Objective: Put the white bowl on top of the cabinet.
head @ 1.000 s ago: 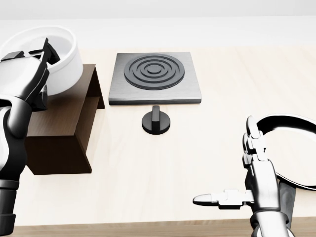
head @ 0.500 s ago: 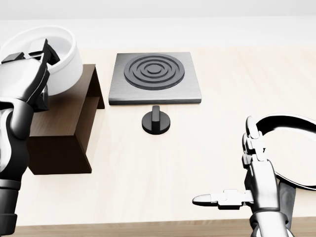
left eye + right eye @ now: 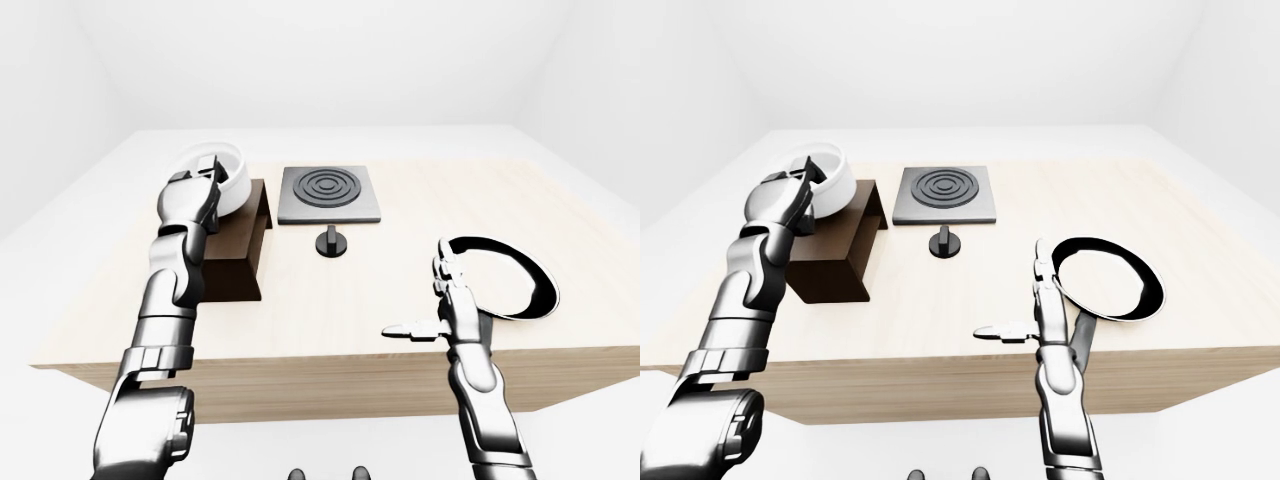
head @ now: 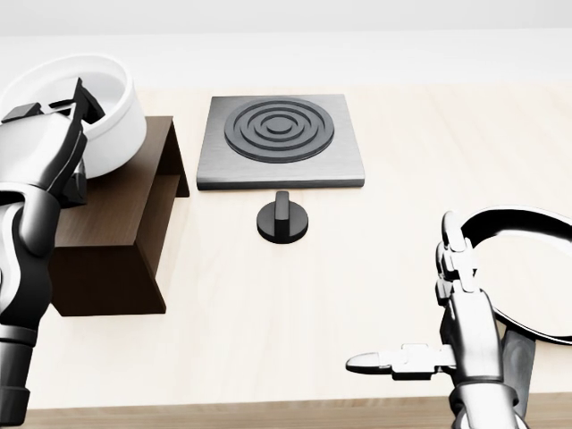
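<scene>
The white bowl (image 4: 116,121) is at the top left of the head view, over the far end of the dark brown cabinet (image 4: 116,223). Whether it touches the cabinet's top I cannot tell. My left hand (image 4: 73,109) is shut on the bowl's near rim, with dark fingers (image 4: 85,96) hooked inside and the palm outside. My right hand (image 4: 411,308) hovers open at the bottom right with one finger up and the thumb out to the left, holding nothing.
A grey stove plate (image 4: 281,138) with black rings lies right of the cabinet, a black knob (image 4: 283,219) just below it. A silver pan (image 4: 536,268) rests at the right edge beside my right hand. The table's near edge (image 3: 330,385) runs below.
My left hand and the bowl have sunk slightly toward the cabinet top. The right hand has barely moved.
</scene>
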Available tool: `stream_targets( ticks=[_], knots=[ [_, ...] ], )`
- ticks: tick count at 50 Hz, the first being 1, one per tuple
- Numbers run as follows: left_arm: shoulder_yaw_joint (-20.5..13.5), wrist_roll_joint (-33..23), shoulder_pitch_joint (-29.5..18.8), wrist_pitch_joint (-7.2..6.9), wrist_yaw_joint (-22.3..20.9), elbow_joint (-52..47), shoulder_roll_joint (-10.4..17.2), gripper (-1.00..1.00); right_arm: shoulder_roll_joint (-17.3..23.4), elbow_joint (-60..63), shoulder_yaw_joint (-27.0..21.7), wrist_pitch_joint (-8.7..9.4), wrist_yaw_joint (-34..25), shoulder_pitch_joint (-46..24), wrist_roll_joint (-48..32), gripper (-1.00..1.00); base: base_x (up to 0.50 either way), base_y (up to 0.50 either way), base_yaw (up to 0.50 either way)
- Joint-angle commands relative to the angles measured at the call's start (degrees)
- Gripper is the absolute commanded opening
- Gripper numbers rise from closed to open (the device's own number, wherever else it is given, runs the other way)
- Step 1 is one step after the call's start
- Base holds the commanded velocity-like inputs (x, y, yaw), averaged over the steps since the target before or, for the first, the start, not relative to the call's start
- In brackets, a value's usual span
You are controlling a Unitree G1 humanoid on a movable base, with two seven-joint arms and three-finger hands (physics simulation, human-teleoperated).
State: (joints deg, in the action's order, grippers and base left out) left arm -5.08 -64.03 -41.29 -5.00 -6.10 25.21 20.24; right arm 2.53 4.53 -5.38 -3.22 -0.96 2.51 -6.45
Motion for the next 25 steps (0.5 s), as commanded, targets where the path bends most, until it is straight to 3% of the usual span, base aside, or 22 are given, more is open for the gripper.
stream_targets(
  ticks=[1,25],
  knots=[
    [-0.50,1.31,-0.72,0.00,3.32,-0.77,0.50,-1.00,-0.07,0.04,0.22,-0.16,0.07,0.13,-0.23,1.00,0.00,0.00,0.00],
    [0.29,2.61,-0.62,0.00,6.43,4.58,-0.53,-1.00,-0.04,-0.44,0.24,-0.44,0.17,-0.08,-0.36,1.00,0.00,0.00,0.00]
  ],
)
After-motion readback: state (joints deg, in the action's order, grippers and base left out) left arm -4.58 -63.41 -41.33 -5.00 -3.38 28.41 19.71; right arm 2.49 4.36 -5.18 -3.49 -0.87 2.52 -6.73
